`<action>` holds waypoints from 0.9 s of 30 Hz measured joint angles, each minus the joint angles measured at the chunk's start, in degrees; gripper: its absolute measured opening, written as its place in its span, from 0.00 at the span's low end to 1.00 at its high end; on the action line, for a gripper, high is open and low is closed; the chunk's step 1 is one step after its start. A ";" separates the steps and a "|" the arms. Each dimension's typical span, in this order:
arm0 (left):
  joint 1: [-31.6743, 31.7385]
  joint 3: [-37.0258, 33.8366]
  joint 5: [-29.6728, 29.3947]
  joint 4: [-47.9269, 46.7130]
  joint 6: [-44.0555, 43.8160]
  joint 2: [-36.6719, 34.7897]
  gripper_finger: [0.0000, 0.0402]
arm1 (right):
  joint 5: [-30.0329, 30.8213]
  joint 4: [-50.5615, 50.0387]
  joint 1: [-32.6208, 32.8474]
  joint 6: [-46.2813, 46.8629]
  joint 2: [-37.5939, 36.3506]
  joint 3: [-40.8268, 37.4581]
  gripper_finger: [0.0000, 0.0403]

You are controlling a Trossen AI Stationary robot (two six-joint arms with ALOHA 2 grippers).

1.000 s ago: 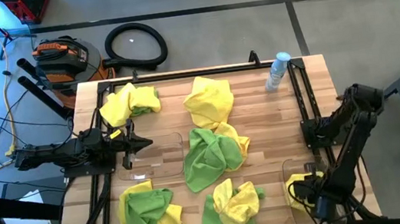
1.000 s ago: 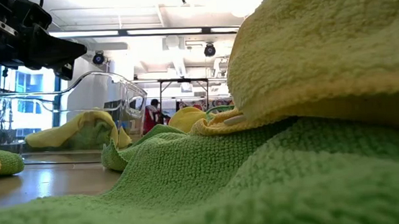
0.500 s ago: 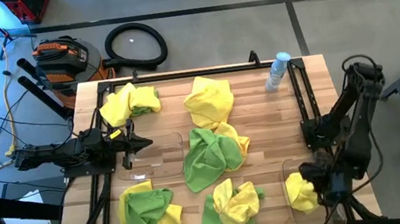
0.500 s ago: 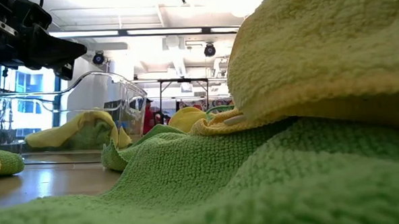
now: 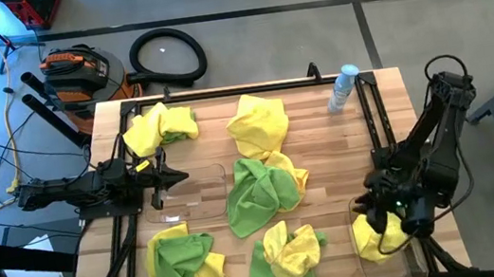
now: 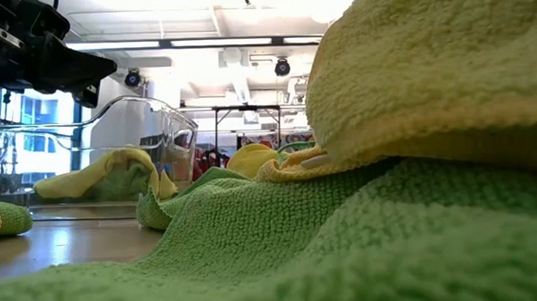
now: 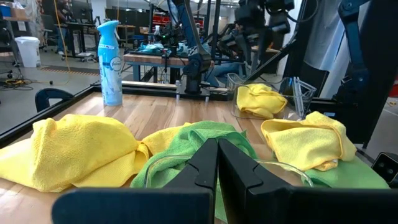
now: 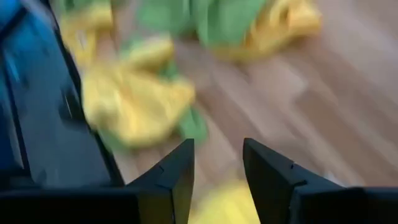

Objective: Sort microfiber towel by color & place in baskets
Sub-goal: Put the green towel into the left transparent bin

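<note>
Lots of clutter here. A light blue and white spray bottle (image 5: 343, 86) stands at the far right of the wooden table (image 5: 326, 157), and black metal frames (image 5: 374, 122) run along both sides. On the concrete floor beyond the far edge there's a coiled black hose (image 5: 167, 56) and an orange and black vacuum (image 5: 75, 69). The low view is mostly blocked by a green cloth with a yellow one on top, right up against the lens; behind them you can just see a workshop with ceiling lights.

The towels are scattered in mixed heaps: a yellow and green pile (image 5: 161, 126) far left, a yellow one (image 5: 258, 124) far middle, a big green one (image 5: 256, 193) in the centre, and two mixed bundles near the front edge (image 5: 187, 261) (image 5: 288, 253).

The left gripper (image 5: 176, 177) sits at the left side, fingers pressed together and holding nothing, just over the edge of the empty clear basket (image 5: 202, 194).

The right gripper (image 5: 383, 211) is above the right basket (image 5: 372, 270), which sits at the near right corner. Its fingers (image 8: 177, 171) are parted with nothing between them. A yellow towel (image 5: 375, 236) lies in that basket, directly below the gripper and apart from it.
</note>
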 joint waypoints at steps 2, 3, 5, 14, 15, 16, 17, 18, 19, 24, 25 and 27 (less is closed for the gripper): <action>0.00 -0.01 0.00 0.02 0.00 0.00 0.00 | 5.37 1.39 -1.70 0.05 0.00 0.00 0.28; 0.01 -0.01 0.00 0.00 0.00 0.00 0.00 | 7.91 1.98 -2.70 -0.20 0.00 0.00 0.26; 0.00 0.00 0.00 0.02 0.00 0.00 0.00 | 11.90 3.51 -4.91 -1.70 0.00 0.00 0.21; 0.02 -0.02 0.00 0.38 0.00 0.00 0.00 | 14.80 8.24 -15.99 -16.58 0.00 0.02 0.01; 0.02 0.00 0.00 0.78 0.00 0.00 0.00 | 14.80 8.25 -17.20 -17.89 0.00 0.02 0.01; 0.02 0.00 0.00 1.20 0.00 0.00 0.00 | 14.80 8.25 -18.39 -18.43 0.00 0.02 0.02; 0.00 -0.02 0.00 1.74 -0.08 0.00 0.00 | 14.80 8.25 -19.58 -18.49 0.00 0.02 0.02; 0.00 0.00 0.02 2.49 -0.62 0.00 0.00 | 14.80 8.25 -20.63 -18.66 0.00 0.02 0.02; 0.00 0.00 0.10 3.24 -1.67 0.00 0.00 | 14.77 8.23 -21.57 -19.24 0.00 0.02 0.02; 0.01 0.03 -0.84 5.44 -3.58 0.02 0.00 | 14.02 10.04 -25.32 -28.33 0.00 0.02 0.00; -0.13 0.38 -0.38 5.34 -3.61 0.02 0.00 | 13.25 10.86 -26.10 -30.74 0.00 0.02 0.00; -0.80 2.16 0.61 4.32 -4.00 0.29 0.00 | 10.21 12.47 -28.05 -34.94 0.00 0.02 0.00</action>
